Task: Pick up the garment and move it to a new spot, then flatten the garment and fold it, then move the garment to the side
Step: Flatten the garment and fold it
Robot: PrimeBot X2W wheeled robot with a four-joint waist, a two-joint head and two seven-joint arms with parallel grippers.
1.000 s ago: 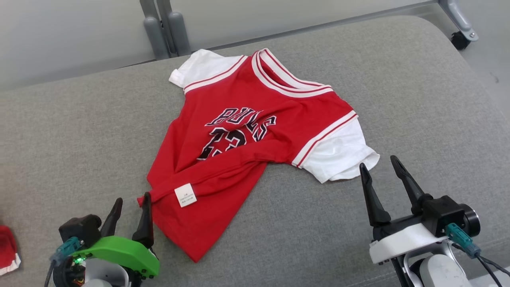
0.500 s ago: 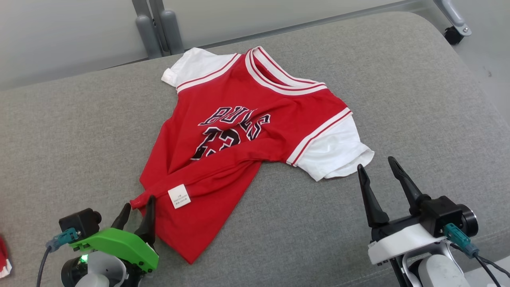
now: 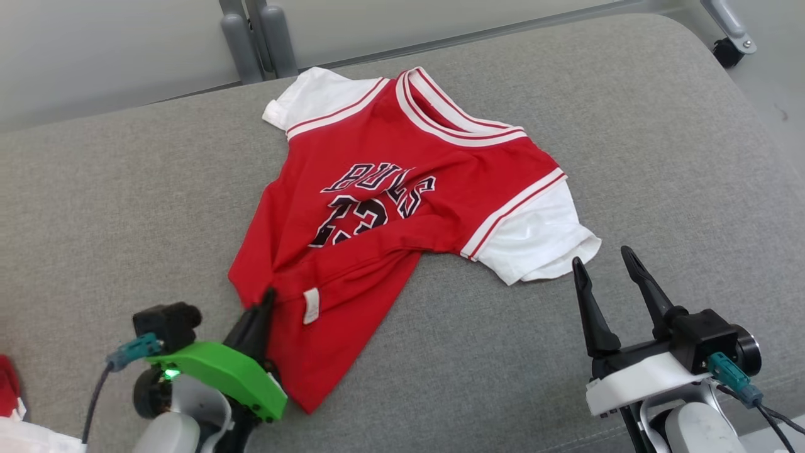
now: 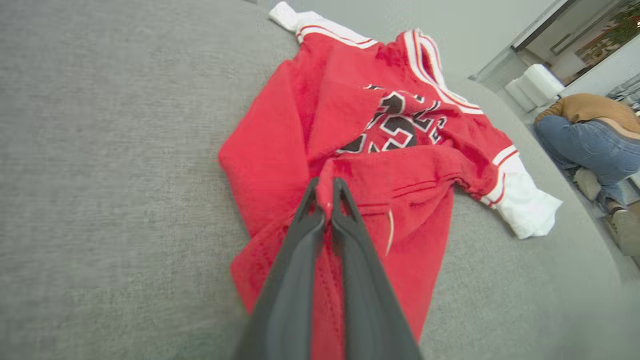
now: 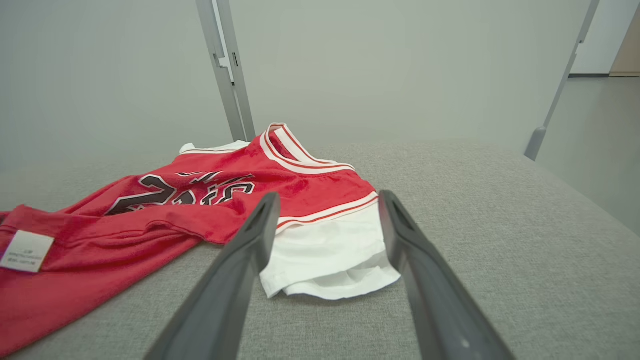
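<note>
The garment is a red jersey with white sleeves and black lettering, lying crumpled on the grey cushion, its lower part folded over. My left gripper is shut on the jersey's lower left hem corner; in the left wrist view the two fingers pinch a ridge of red cloth on the garment. My right gripper stands open just short of the white right sleeve, touching nothing. In the right wrist view the right gripper frames that sleeve of the garment.
Grey metal posts rise behind the cushion, and a castor wheel stands on the floor at the far right. A scrap of red and white cloth lies at the lower left edge. A crouching person is beyond the cushion.
My left gripper has shut on the hem corner and moved forward and right with it, bunching the cloth; the white label now stands edge-on. The right gripper stays open in place.
</note>
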